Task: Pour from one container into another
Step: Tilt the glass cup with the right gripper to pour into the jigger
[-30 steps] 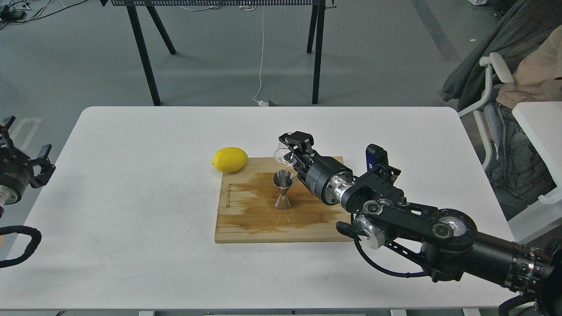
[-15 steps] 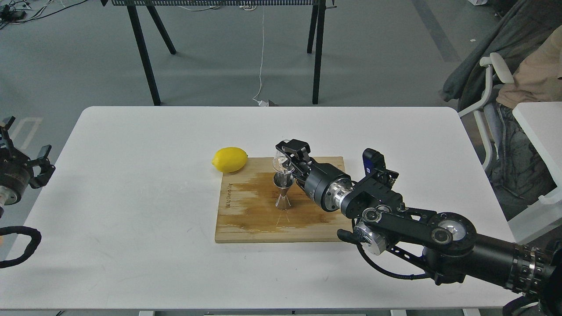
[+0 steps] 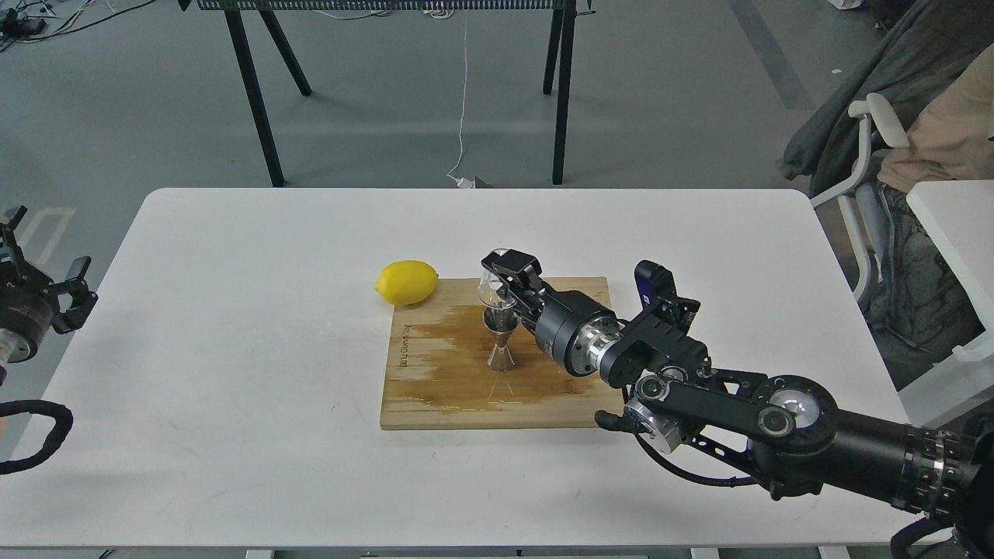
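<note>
lemon crowds the board's left corner; its front lies open.

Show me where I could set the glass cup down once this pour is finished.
Free: the bare white table left of the wooden cutting board, below the yellow lemon; also the board's near-left strip, though it looks wet. Crowded: around the shiny steel hourglass jigger, where the right gripper holds the small clear glass cup tilted over it.

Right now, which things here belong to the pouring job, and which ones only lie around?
Belong to the job:
glass cup, held tilted by the right pincer
steel jigger, upright on the board

Only lying around:
lemon
wooden board
left pincer, idle at the table's edge
</note>
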